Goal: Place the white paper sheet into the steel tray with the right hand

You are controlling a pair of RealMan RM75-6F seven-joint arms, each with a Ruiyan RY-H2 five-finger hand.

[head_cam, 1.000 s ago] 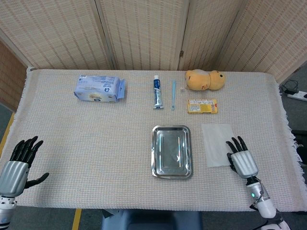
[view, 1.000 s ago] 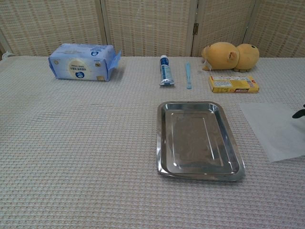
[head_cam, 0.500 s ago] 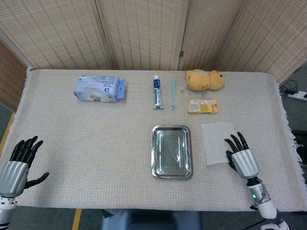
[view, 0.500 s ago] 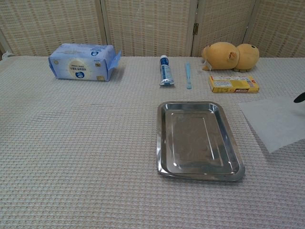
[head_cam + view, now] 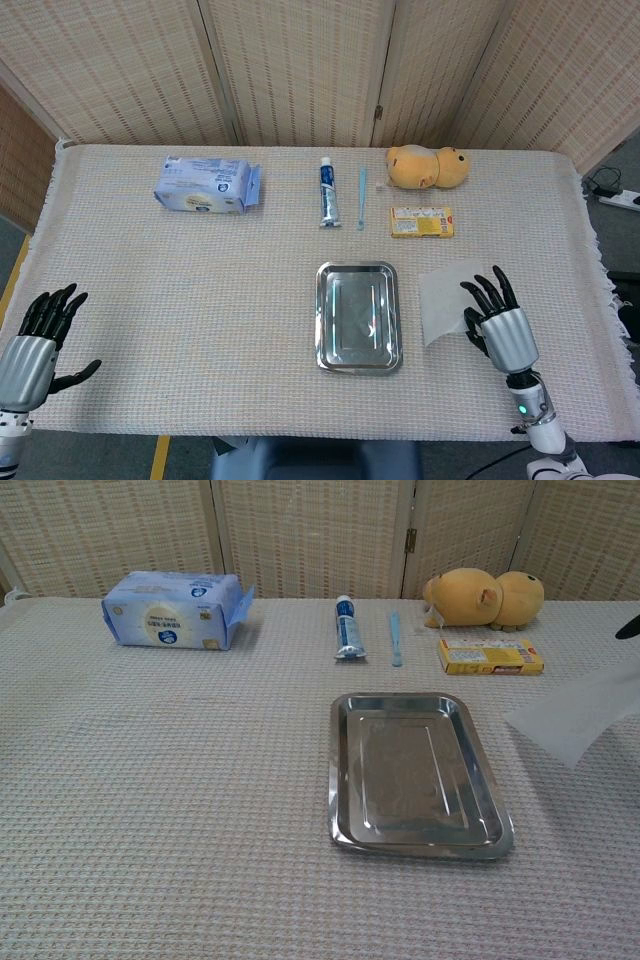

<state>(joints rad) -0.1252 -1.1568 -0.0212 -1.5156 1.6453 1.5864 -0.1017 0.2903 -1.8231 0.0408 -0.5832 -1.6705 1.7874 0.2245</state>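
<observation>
Here the tray [image 5: 358, 316] holds nothing. At its 3 o'clock the right hand [image 5: 497, 328] grips the sheet [image 5: 442, 302], one edge raised off the counter [image 5: 200, 290]. The left hand [image 5: 32, 349] hangs spread, holding nothing.

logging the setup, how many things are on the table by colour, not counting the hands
blue: 3 (wipes pack, toothpaste tube, toothbrush)
yellow: 2 (plush toy, small box)
white: 1 (paper sheet)
steel: 1 (tray)
total: 7
</observation>
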